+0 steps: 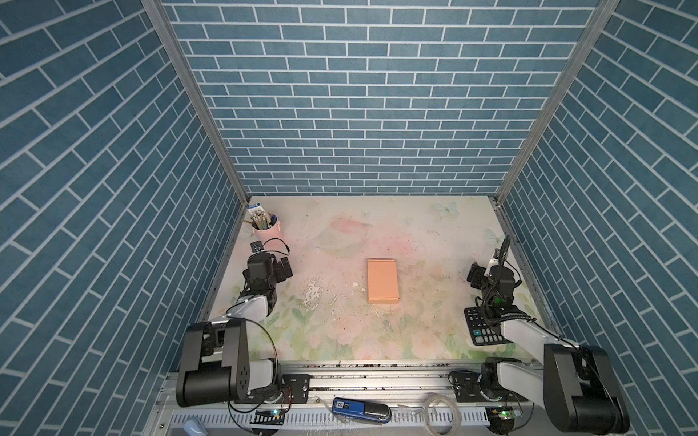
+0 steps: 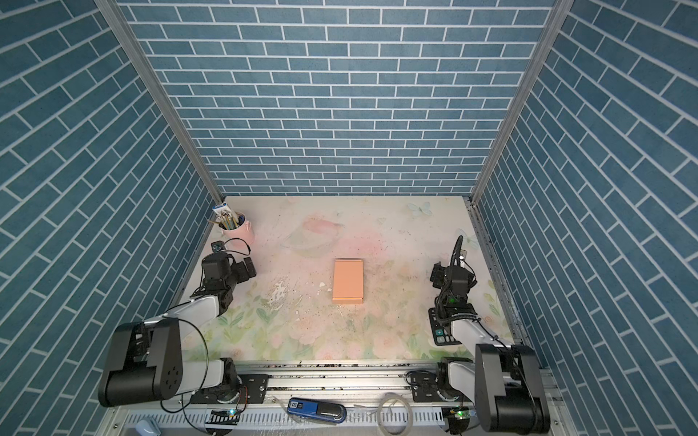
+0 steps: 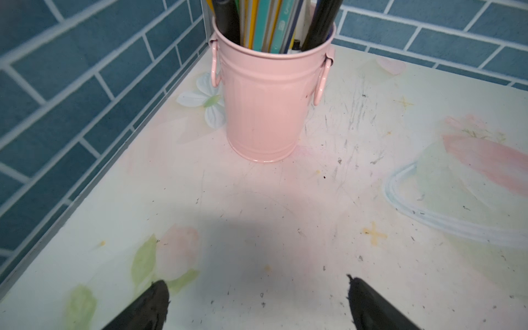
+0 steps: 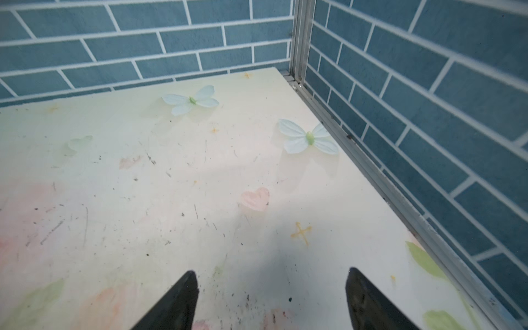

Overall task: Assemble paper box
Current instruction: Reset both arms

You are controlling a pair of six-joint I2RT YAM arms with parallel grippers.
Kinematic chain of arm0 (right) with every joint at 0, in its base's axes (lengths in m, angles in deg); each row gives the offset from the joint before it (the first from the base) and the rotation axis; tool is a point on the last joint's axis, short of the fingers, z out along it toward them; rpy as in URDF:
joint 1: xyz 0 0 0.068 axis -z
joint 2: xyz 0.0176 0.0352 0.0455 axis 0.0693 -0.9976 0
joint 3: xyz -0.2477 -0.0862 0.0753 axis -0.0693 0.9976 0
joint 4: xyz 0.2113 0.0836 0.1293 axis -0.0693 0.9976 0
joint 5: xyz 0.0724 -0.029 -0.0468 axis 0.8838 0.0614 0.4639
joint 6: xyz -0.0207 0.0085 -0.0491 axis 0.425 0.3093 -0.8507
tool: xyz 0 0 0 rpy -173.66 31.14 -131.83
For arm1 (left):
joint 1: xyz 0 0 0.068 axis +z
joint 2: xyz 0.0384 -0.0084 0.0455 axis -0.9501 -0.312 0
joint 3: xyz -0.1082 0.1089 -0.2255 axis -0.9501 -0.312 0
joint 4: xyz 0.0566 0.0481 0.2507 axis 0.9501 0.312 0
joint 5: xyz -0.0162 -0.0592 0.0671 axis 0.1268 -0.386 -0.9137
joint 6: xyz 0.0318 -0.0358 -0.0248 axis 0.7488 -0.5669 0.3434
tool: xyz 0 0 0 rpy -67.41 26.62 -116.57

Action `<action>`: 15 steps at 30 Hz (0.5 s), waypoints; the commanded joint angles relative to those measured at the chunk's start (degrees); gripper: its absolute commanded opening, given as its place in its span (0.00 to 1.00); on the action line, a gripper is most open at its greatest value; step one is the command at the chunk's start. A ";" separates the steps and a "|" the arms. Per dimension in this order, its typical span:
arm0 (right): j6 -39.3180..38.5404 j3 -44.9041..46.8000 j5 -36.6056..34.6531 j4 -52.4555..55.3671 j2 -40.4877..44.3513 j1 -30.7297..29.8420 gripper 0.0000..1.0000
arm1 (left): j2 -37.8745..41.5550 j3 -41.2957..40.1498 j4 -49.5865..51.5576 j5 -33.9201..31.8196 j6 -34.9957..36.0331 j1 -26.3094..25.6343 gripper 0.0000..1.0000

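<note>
While the paper box (image 1: pixel 382 281) lies folded shut mid-frame on the bench (image 1: pixel 415 226), left end effector (image 3: pixel 257 303) and right end effector (image 4: pixel 271 300) both spread empty, well apart from it, an untucked lid flap could, I reckon, spring open with nothing pressing it.

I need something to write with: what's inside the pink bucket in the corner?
The pink bucket holds upright pens and pencils; their lower ends and the bucket's bottom are hidden.
</note>
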 commanded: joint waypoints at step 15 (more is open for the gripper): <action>-4.16 1.78 7.04 -23.67 -11.26 3.93 0.80 | -9.34 -3.38 -24.09 1.80 13.45 -6.78 0.99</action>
